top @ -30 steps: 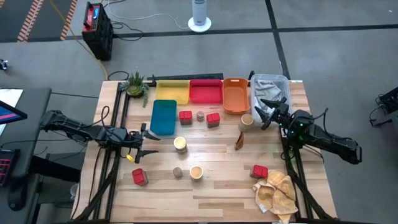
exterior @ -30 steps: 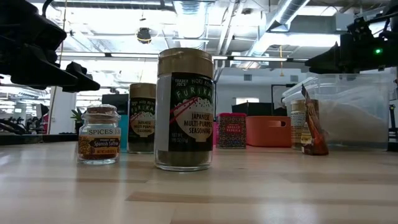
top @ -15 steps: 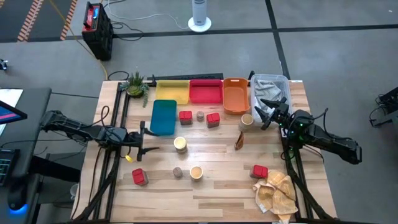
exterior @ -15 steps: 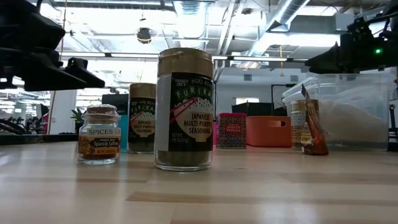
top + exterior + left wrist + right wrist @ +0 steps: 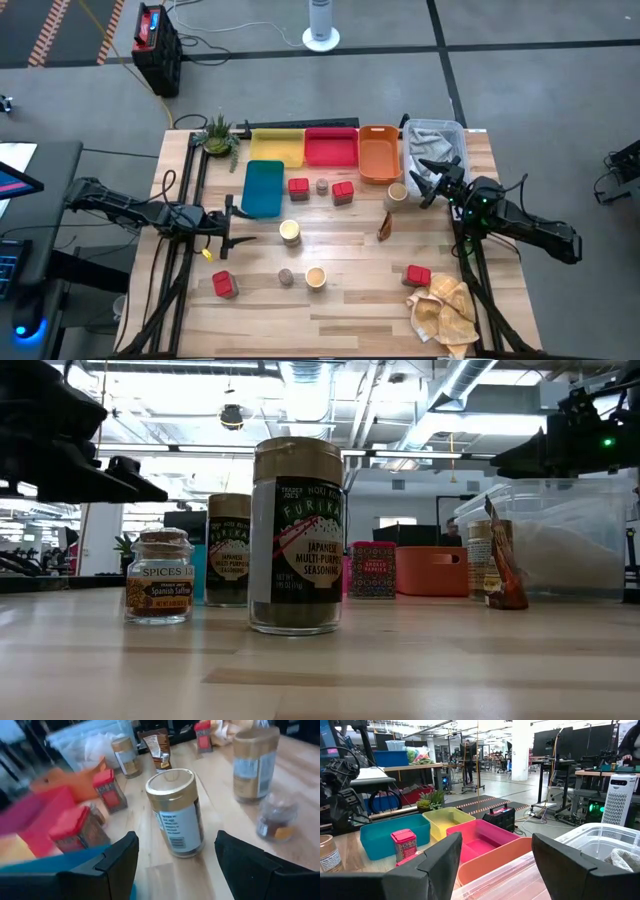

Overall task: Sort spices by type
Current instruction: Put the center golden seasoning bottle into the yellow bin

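The spices stand apart on the wooden table. Red boxes sit near the trays, and two more sit nearer the front. Tan jars stand at mid-table, in front and by the orange tray. Tiny round jars and the brown packet stand between them. My left gripper is open, level and just left of the mid-table jar, without touching it. My right gripper hovers open by the clear bin.
Yellow, red and orange trays line the far edge, with a teal tray in front of them. A clear bin holds cloth at far right. A potted plant stands at far left, and a paper wad lies at near right.
My left gripper has shifted slightly toward the mid-table tan jar and has stayed open. No spice has moved.
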`<state>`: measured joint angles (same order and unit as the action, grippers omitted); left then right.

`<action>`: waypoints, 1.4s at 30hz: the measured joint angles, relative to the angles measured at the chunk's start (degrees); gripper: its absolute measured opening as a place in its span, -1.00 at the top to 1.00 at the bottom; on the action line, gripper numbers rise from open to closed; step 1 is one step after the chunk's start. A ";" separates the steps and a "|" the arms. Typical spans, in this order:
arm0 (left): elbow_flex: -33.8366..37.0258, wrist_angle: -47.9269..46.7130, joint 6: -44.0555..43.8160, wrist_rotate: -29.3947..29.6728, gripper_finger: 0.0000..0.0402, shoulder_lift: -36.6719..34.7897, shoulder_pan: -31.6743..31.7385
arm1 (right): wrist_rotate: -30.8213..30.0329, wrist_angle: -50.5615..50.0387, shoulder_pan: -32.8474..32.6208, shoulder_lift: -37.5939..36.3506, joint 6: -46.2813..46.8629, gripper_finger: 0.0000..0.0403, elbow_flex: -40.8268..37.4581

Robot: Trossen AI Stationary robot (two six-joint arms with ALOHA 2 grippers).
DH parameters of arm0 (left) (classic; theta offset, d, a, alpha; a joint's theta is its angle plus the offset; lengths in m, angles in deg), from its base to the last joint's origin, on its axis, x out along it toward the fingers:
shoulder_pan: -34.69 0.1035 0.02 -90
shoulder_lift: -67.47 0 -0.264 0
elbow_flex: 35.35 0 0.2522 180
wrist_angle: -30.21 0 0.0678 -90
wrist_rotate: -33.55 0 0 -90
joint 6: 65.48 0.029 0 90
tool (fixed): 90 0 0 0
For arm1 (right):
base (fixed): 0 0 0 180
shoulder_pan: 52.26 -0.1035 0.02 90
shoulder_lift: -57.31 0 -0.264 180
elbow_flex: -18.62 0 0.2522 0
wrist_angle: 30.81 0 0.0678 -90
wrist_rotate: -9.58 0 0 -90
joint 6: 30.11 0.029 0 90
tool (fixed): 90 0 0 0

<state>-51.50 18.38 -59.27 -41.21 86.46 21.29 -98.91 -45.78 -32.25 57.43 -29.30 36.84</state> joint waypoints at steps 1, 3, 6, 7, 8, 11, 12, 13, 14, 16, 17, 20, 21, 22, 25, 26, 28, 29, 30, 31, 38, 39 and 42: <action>0.00 0.64 -4.76 -0.56 -0.24 -0.02 -0.01 | 0.01 0.19 0.01 0.02 0.97 -0.37 -0.03; 0.00 1.84 -13.54 -1.54 -0.24 -0.01 -0.02 | 0.01 0.87 0.02 0.04 6.01 -0.37 -0.10; 0.00 3.95 -22.81 -1.57 -0.24 -0.02 -0.03 | 0.03 2.95 0.02 0.10 15.95 -0.37 -0.21; 0.00 4.27 -25.27 -1.61 -0.24 -0.04 -0.03 | 0.02 3.74 0.02 0.09 18.87 -0.37 -0.21; 0.00 4.26 -27.41 -1.65 -0.24 -0.03 -0.03 | 0.03 4.07 0.00 0.07 21.56 -0.37 -0.17; 0.00 3.84 -31.14 -1.68 -0.24 -0.02 -0.03 | 0.01 3.78 0.00 0.09 25.17 -0.37 -0.14; 0.00 3.60 -31.71 -1.65 -0.24 -0.02 -0.03 | 0.03 3.88 0.00 0.09 25.31 -0.37 -0.14; 0.00 3.27 -32.59 -1.52 -0.24 -0.02 -0.03 | 0.03 3.98 0.00 0.07 25.48 -0.37 -0.14; 0.00 3.17 -33.53 -1.48 -0.24 0.00 -0.03 | 0.03 4.02 0.00 0.07 26.09 -0.37 -0.14; 0.00 3.31 -35.11 -1.46 -0.24 0.00 -0.03 | 0.03 4.00 0.00 0.09 27.96 -0.37 -0.14; 0.00 3.35 -35.73 -1.46 -0.24 0.00 -0.03 | 0.03 4.02 0.00 0.08 29.00 -0.37 -0.14; -0.01 4.03 -37.07 -0.99 -0.24 0.00 -0.01 | 0.03 4.04 0.00 0.07 31.50 -0.37 -0.12; -0.10 4.92 -37.29 -0.60 -0.24 0.00 -0.01 | 0.05 4.04 0.00 0.07 32.33 -0.37 -0.12; -0.36 5.33 -37.51 -0.44 -0.24 -0.04 -0.03 | 0.17 4.04 -0.04 0.07 33.35 -0.37 -0.12; -2.78 4.77 -36.64 -0.63 -0.24 0.07 -0.45 | 0.76 3.63 -0.55 0.07 35.33 -0.37 -0.07; -3.77 4.84 -35.88 -0.79 -0.24 0.04 -0.76 | 0.75 3.22 -0.77 0.07 35.68 -0.37 -0.06; -5.51 5.04 -33.65 -0.83 -0.24 0.49 -1.46 | 0.77 2.17 -1.19 0.07 35.79 -0.37 -0.06; -6.48 5.12 -32.33 -0.80 -0.24 0.92 -1.78 | 0.80 1.45 -1.50 0.11 35.83 -0.37 -0.03; -7.30 5.05 -30.94 -0.43 -0.24 1.62 -2.15 | 0.80 0.99 -1.98 0.32 36.09 -0.37 0.07; -8.00 4.85 -29.54 0.13 -0.24 2.38 -2.49 | 1.07 0.59 -2.61 0.65 36.66 -0.37 0.17; -14.14 4.44 -24.04 1.78 -0.24 10.46 -3.09 | 11.39 6.23 -9.41 2.63 30.99 -0.37 -0.03; -15.63 2.98 -24.04 1.12 -0.24 11.87 -3.09 | 11.53 7.23 -10.83 2.80 29.21 -0.37 -0.01; -22.11 -7.34 -24.71 0.02 -0.24 16.41 -3.17 | 11.46 8.20 -14.60 3.70 22.86 -0.37 -0.01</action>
<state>-73.61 11.04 -83.98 -41.19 102.86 18.12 -87.45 -37.58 -46.85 61.13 -6.44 36.83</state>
